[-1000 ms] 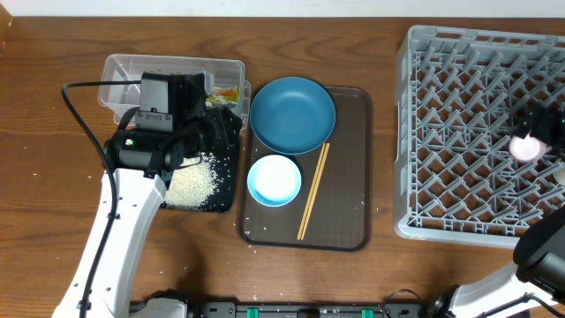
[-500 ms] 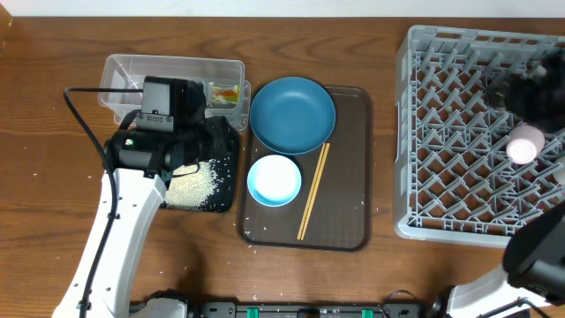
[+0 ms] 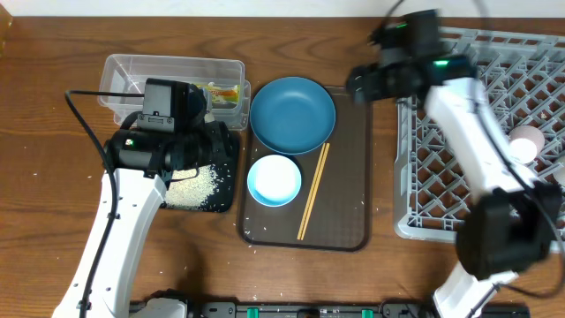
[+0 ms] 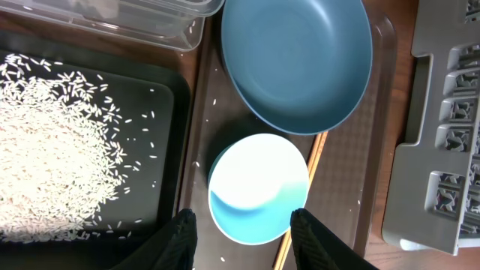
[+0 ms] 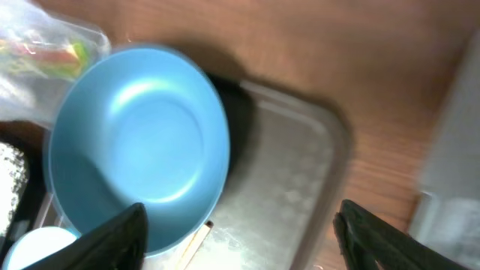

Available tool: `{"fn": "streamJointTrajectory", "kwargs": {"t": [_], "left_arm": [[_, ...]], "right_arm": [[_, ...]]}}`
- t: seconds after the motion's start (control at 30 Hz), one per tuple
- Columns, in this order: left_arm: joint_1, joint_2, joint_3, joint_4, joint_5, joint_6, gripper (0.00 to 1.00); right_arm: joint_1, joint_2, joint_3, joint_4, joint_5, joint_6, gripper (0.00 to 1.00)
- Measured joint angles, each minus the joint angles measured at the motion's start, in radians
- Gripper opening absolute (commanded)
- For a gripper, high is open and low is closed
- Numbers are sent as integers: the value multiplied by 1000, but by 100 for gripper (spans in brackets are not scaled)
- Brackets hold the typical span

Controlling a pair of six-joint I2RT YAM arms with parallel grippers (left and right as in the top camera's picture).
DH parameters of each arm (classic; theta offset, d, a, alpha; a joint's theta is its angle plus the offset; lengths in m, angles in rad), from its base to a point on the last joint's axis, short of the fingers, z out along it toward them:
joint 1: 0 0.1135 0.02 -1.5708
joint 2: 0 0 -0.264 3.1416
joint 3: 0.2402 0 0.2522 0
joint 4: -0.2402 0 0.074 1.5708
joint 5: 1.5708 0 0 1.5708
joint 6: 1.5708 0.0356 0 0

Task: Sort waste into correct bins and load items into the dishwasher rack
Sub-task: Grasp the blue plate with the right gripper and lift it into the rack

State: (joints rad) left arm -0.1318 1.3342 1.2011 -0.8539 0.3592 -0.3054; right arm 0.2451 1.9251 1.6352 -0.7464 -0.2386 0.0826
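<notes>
The big dark-blue bowl (image 3: 292, 115) (image 4: 296, 64) (image 5: 139, 142), the small light-blue bowl (image 3: 274, 180) (image 4: 259, 187) and the wooden chopsticks (image 3: 313, 192) lie on the brown serving tray (image 3: 349, 177). My left gripper (image 3: 207, 141) (image 4: 244, 219) is open and empty, above and to the left of the small bowl. My right gripper (image 3: 360, 84) (image 5: 240, 217) is open and empty above the tray's far right corner, beside the big bowl. A white cup, pink inside, (image 3: 527, 143) rests in the grey dishwasher rack (image 3: 459, 132). Rice (image 3: 192, 183) lies in the black tray (image 3: 225, 172). The yellow-green wrapper (image 3: 228, 92) is in the clear tub (image 3: 168, 71). The tissue does not show.
Loose rice grains are scattered on the brown tray's front edge (image 3: 265, 231) and on the wooden table to the left (image 3: 40, 168). The rack's left wall (image 4: 442, 135) stands close to the brown tray's right edge. The left arm's cable loops over the table's left side.
My right arm has swung left out of the rack to the brown tray's far corner, leaving the pink-inside cup in the rack. The left arm has hardly moved.
</notes>
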Motion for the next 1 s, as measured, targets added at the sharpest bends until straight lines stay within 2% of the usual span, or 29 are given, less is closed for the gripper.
{"fn": "streamJointTrajectory", "kwargs": {"t": [0.2,0.27,0.37,0.4,0.53,0.73,0.87,1.0], "left_arm": [[0,0,0,-1,0,0,44],[0,0,0,-2,0,0,44],[0,0,0,-2,0,0,44],[0,0,0,-2,0,0,44],[0,0,0,-2,0,0,44],[0,0,0,-3,0,0,44],[0,0,0,-3,0,0,44],[0,0,0,-3,0,0,44]], "right_arm": [[91,169,0,37,75,68,46],[111,221,0,52,88,89,27],[124,261,-1,69,101,110,4],[125,268,-1,80,105,123,1],[117,265,3,127,107,160,1],[58,235,64,97,143,155,1],[-27,120,99,94,216,95,1],[-127,-50,126,111,379,-16,1]]}}
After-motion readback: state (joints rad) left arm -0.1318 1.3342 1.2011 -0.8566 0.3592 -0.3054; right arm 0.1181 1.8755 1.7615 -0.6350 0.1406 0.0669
